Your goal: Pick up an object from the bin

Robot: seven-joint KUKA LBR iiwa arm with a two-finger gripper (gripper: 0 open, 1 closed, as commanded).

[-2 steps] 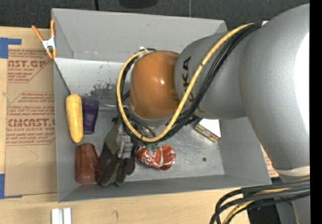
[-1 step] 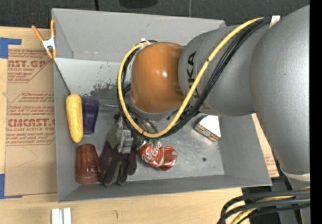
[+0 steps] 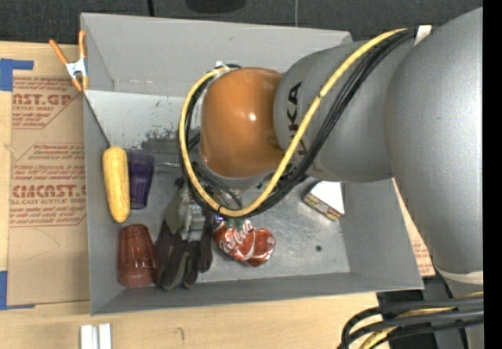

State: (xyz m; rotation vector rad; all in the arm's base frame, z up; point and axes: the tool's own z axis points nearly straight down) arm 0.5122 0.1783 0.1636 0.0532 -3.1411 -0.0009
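In the camera view the grey metal bin (image 3: 227, 45) holds a handful of loose things, most of them along its left and near sides. The arm (image 3: 392, 96) comes in from the right and bends down into the middle of the bin, with its rounded orange cover (image 3: 239, 124) on the wrist and a loop of yellow and black cables (image 3: 187, 147) hanging round it.

Below the cover the claw (image 3: 190, 218) sits low over the bin floor. The cover and cables hide most of it, so I cannot tell whether it is open or closed, and nothing can be seen gripped in it.

Right under the claw, toward the near wall, lies a black glove (image 3: 180, 255), its upper end touching or just beneath the claw. Just to the right of the claw is a crumpled red wrapper (image 3: 245, 243). Left of the glove and touching it, a dark red cup (image 3: 135, 256) lies on its side.

Farther left, a yellow corn cob (image 3: 116, 183) lies along the left wall with a purple cup (image 3: 141, 179) just beside it. A white card with a brown edge (image 3: 325, 200) lies to the right, partly under the arm.
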